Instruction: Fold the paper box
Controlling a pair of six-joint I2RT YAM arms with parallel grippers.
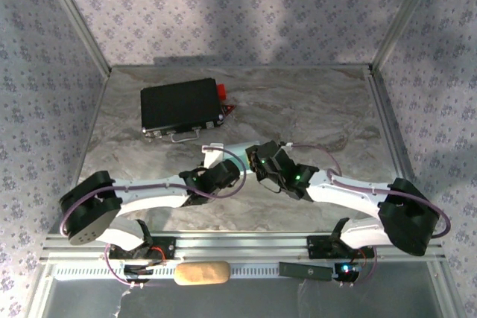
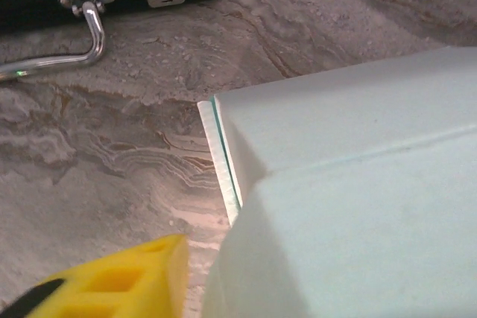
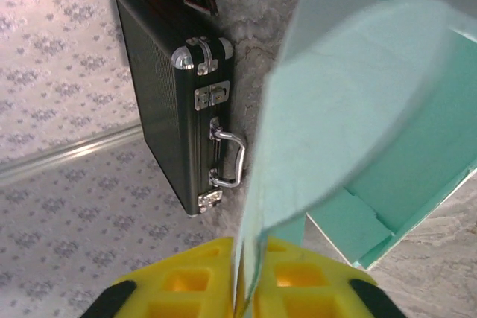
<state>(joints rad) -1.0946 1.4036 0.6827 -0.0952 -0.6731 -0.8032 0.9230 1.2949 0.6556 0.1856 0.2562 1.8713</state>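
Right end effector (image 3: 242,262) still closing on a paper box (image 3: 350,109) flap (card bows). Box lies mid-surface, nearer the front edge than the black case (image 1: 181,107). Left end effector (image 1: 214,178) beside it, at least partly open, whether still opening unclear.

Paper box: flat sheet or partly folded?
Partly folded: the paper box has creased, raised panels, and the right gripper is closing on one curled flap.
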